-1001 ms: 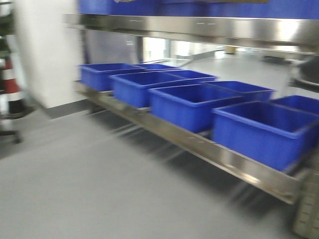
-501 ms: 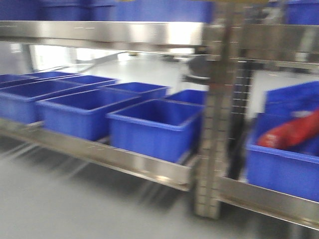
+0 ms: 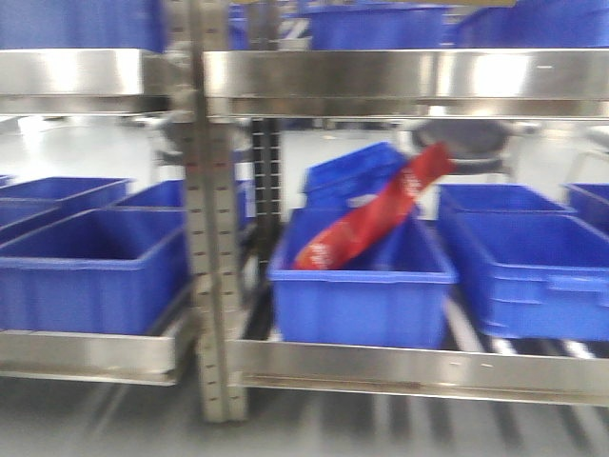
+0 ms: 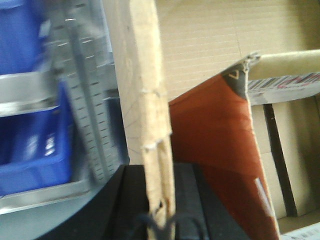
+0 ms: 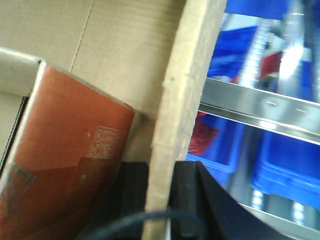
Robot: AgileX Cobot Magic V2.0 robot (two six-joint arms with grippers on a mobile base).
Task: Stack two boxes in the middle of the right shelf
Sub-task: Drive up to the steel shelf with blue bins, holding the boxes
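Two raw-edged brown corrugated box (image 4: 200, 40) walls are pinched, one by the left pincer (image 4: 159, 200), one by the right pincer (image 5: 160, 200).

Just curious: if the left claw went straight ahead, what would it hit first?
Probably just the cardboard box wall that the left claw is clamped on, which fills its path; what lies beyond is unclear.

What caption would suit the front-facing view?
Blue bins on a steel shelf, a red packet leaning in the middle one.
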